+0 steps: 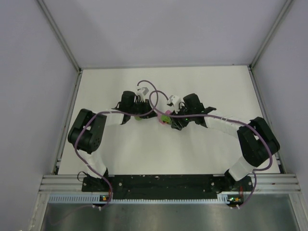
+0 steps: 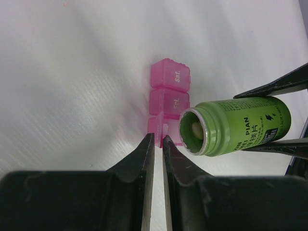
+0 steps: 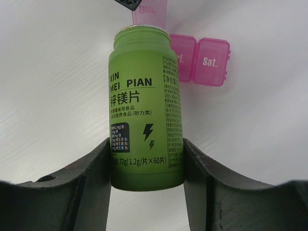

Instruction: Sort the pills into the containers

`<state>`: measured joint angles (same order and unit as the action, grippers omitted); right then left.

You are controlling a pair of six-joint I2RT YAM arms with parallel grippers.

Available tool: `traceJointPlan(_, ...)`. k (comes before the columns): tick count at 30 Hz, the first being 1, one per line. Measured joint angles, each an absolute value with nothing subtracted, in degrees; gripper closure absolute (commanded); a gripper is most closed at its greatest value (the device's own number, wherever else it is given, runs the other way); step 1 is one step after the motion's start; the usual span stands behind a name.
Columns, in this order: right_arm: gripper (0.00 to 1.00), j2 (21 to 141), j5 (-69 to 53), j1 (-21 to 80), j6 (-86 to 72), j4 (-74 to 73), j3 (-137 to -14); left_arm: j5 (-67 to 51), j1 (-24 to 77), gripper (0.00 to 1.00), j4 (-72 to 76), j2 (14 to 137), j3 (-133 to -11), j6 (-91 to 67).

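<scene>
The pink pill box (image 2: 169,89) lies on the white table; two lids marked "Sat." and "Fri." are closed and the nearest compartment is open. My left gripper (image 2: 159,139) is shut on that compartment's raised lid (image 3: 150,12). My right gripper (image 3: 147,142) is shut on an uncapped green bottle (image 3: 144,106) and holds it tilted on its side. The bottle's mouth (image 2: 195,131) is right beside the open compartment, with a pale pill (image 2: 196,129) visible inside. In the top view both grippers meet at the pill box (image 1: 165,118) in the table's middle.
The white table (image 1: 216,86) is enclosed by grey walls on three sides. An aluminium rail (image 1: 163,180) with the arm bases runs along the near edge. Purple cables (image 1: 154,98) loop above the wrists.
</scene>
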<state>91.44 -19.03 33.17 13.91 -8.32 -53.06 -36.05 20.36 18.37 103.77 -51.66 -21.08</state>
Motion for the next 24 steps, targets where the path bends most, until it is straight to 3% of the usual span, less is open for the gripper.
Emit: traceJointPlan(24,1.0,92.53,-16.67,33.93,15.51,-15.33,-57.54,-36.05,20.36,0.82,18.37,103.77,-51.66,-21.08)
